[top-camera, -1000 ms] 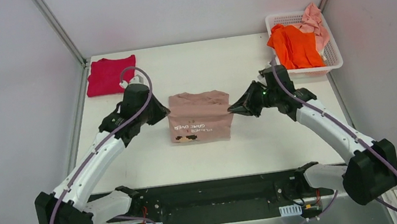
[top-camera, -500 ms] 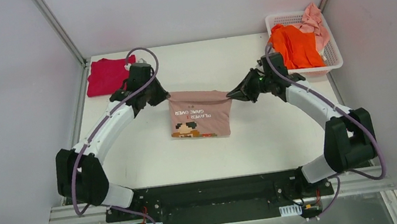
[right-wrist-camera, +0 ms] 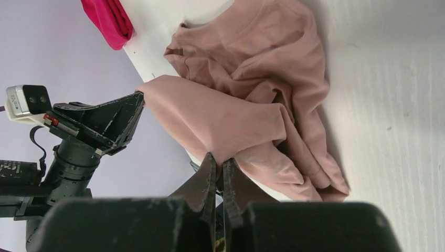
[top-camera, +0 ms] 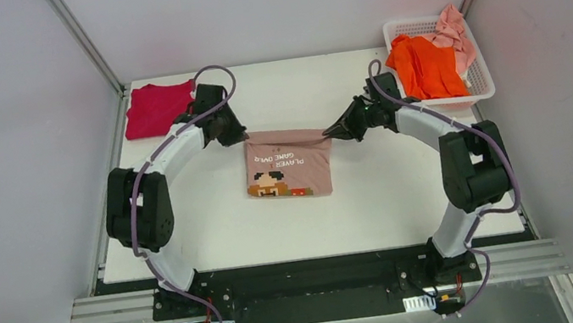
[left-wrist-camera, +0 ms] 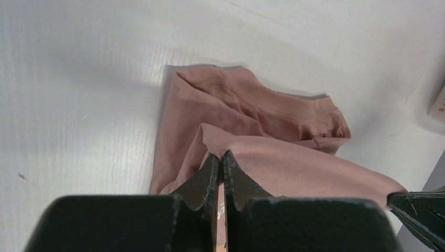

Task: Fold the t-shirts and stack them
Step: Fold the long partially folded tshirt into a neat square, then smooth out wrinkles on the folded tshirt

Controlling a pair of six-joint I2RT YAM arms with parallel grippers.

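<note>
You have bare desk (top-camera: pixel 382 190) on every side of the beige tee (top-camera: pixel 290 169), which is mid-desk, well apart from the crimson tee (top-camera: pixel 155 108) at the far-left corner. Both arms stretch forward and curve inward. Your left end effector (top-camera: pixel 244 138) and right end effector (top-camera: pixel 328 132) each clench one far corner of the beige tee. Both have carried that edge farther back than half a second ago.

Dusty-pink tee (top-camera: pixel 298 149) centre frame, white lettering, brown-and-red pixel print. Crimson-magenta tee (top-camera: pixel 154 109) upper left. Bright orange tee (top-camera: pixel 426 68) and pale pink tee (top-camera: pixel 452 27) upper right, white lattice basket (top-camera: pixel 480 79).
</note>
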